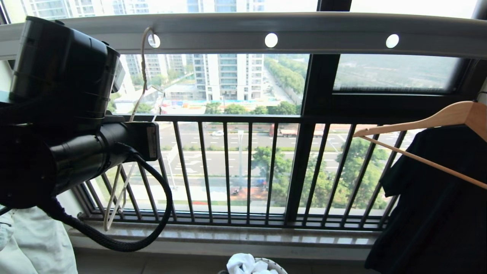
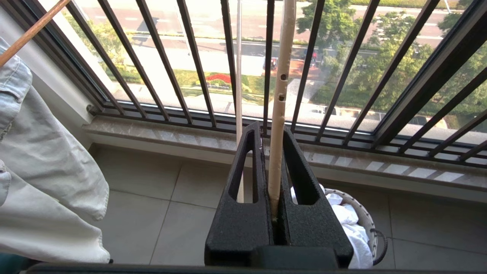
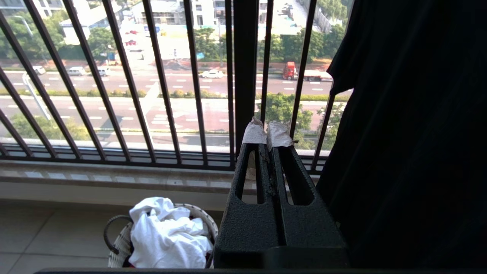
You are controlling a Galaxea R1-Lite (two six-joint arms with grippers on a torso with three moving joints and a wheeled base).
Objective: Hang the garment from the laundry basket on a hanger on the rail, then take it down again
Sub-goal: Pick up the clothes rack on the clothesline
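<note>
Cream-white, the thin rod of the hanger point(image 2: 279, 114) was clamped between the closed fingers of the left gripper point(image 2: 272, 131). Above the gripper, its hook sat in a hole of the grey rail point(image 1: 296, 32). Below the gripper stood the laundry basket point(image 2: 367, 220) with the white garment point(image 2: 352, 228) crumpled inside. The right gripper point(image 3: 267, 133) was fully closed, empty, beside a black shirt point(image 3: 414, 133).
</note>
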